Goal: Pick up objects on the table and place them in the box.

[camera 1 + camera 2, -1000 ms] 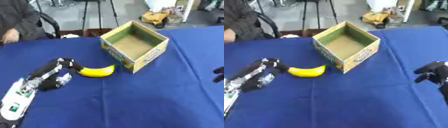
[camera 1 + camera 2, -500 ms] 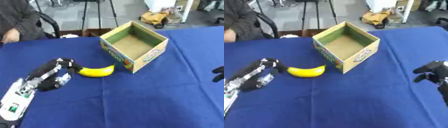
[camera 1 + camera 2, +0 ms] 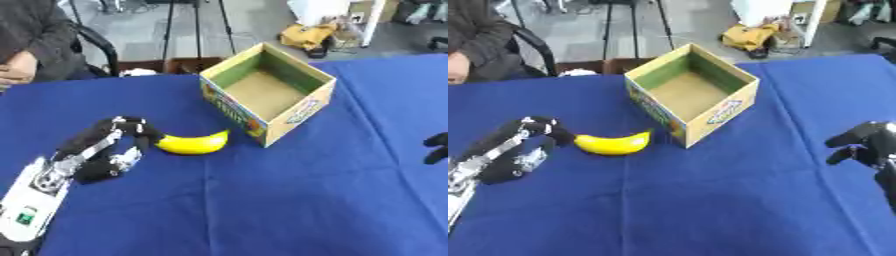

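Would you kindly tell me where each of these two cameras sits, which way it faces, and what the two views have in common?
Left eye view: in the robot's head, looking down on the blue table; the left hand reaches to the banana, and only the right hand's fingers show at the right edge.
Right eye view: beside it in the head, facing the same way; the right hand shows more fully, fingers relaxed, off to the right.
Shared: the same moment, with the open box beyond the banana.
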Motion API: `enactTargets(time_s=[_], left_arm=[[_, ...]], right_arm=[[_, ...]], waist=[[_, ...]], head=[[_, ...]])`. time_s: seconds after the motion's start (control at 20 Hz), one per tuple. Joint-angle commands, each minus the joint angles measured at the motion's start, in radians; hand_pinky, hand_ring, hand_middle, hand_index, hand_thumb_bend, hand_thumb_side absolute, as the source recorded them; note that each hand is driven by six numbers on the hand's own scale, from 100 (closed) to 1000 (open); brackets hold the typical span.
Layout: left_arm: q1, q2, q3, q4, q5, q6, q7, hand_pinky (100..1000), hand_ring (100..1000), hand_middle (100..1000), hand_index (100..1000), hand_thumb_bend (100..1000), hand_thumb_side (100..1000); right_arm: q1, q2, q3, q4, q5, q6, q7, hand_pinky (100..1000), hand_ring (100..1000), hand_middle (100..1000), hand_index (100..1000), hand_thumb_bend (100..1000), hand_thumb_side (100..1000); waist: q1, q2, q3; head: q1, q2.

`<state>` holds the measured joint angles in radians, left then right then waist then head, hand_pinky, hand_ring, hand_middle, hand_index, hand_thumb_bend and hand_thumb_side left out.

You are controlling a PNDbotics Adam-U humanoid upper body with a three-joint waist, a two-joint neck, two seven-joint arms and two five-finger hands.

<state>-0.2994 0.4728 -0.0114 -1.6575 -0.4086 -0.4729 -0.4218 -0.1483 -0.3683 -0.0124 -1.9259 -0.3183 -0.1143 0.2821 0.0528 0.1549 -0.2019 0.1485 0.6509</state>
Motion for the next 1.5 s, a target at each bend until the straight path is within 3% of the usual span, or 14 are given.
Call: enactTargets(time_s=[0.05,0.4,0.7,0.95,1.1,1.5], left_arm=[[-0.05,0.054,-0.006,0.017,-0.024,-0.017,-0.003,586,600,608,779,171,799],[-0.217,0.078,-0.069,0.186,-0.184,-0.06,0.024,603,609,628,797,278,528],[-0.355,0.032,-0.123,0.388,-0.362,-0.137,0.053,620,615,635,804,362,353],[-0.437,-0.022,-0.128,0.53,-0.474,-0.165,0.088,611,605,624,800,373,374],[-0.468,-0.052,-0.124,0.597,-0.521,-0.163,0.108,599,573,614,796,347,430],[-0.487,-0.077,-0.121,0.67,-0.58,-0.157,0.118,589,565,585,798,343,511]], right_arm=[[-0.004,-0.016,-0.006,-0.015,-0.004,-0.003,0.005,528,656,546,646,100,615],[-0.003,-0.017,-0.002,-0.017,-0.008,-0.004,0.01,528,656,546,647,100,612],[-0.003,-0.017,0.003,-0.017,-0.012,-0.003,0.014,528,656,546,647,100,612],[-0.003,-0.016,0.006,-0.016,-0.013,-0.002,0.019,528,656,546,647,100,612],[-0.003,-0.016,0.008,-0.016,-0.014,-0.002,0.021,528,657,546,647,100,612],[-0.003,-0.015,0.008,-0.015,-0.016,-0.002,0.022,528,656,547,647,100,611]], waist=[[-0.004,-0.016,0.0],[-0.008,-0.02,-0.014],[-0.01,-0.023,-0.029],[-0.011,-0.024,-0.037],[-0.011,-0.025,-0.044],[-0.012,-0.027,-0.05]], head=[[0.003,0.004],[0.014,0.007],[0.026,0.008],[0.033,0.011],[0.038,0.011],[0.041,0.011]])
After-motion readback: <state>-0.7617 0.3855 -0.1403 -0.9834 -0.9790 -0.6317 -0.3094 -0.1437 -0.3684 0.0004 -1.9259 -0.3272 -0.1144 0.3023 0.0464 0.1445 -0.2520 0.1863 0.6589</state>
